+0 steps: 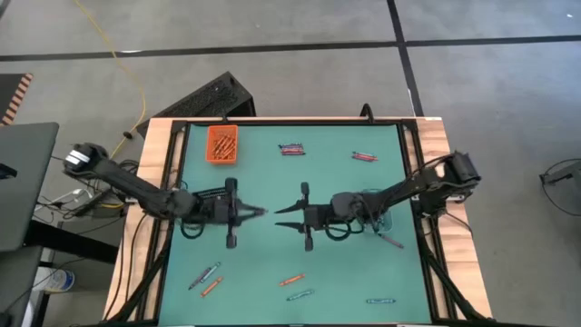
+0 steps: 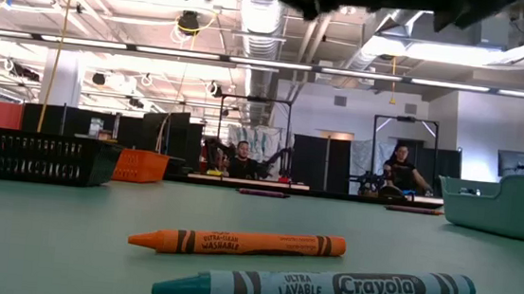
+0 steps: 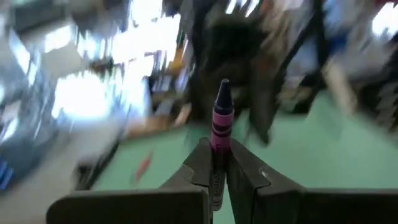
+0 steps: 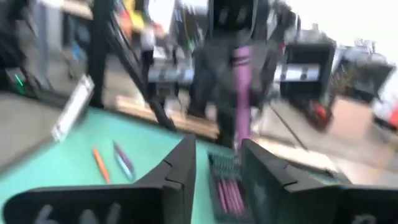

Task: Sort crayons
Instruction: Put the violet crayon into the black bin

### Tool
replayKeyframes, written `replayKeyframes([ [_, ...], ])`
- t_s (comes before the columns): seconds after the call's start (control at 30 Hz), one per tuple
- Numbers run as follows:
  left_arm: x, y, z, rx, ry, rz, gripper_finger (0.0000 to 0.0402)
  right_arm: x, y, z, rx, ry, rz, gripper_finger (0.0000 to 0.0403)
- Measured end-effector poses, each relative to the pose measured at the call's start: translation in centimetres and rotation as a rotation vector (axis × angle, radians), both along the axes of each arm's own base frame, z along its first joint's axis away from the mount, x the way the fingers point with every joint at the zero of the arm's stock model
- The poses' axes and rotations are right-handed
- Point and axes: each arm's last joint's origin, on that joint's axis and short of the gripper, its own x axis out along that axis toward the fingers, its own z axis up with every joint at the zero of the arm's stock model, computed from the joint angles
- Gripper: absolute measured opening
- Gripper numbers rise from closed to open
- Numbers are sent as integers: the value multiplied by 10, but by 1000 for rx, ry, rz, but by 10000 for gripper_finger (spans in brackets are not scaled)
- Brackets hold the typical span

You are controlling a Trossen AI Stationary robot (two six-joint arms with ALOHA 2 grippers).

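Crayon (image 3: 222,121), purple, sits clamped in left gripper (image 3: 217,163); right gripper (image 4: 217,163) parted, facing it.

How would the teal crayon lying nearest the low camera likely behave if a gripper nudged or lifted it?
The teal crayon is a round stick lying flat on the smooth green table, so a sideways nudge would probably roll it. Its paper wrapper probably gives fair grip. It looks thin and stiff, likely light, but might snap if squeezed hard.

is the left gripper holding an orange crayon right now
No, the left gripper is shut on a purple crayon that sticks up from between its fingers in the left wrist view.
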Motion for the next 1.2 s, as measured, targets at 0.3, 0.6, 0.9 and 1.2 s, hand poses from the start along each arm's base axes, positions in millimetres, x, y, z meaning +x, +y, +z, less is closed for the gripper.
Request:
replayKeyframes([
  [0.3,-47,42,1,-310,751,315,16,-10,-3,-19,110,301,-52,148],
  [0.6,-50,56,-45,-461,1094,287,16,-6,-3,-24,108,292,-51,148],
  [0.9,-39,58,-63,-394,1216,340,56,-6,-4,-24,116,293,-57,148],
  [1.2,-41,58,-61,-390,1233,364,100,-6,-5,-25,131,303,-64,148],
])
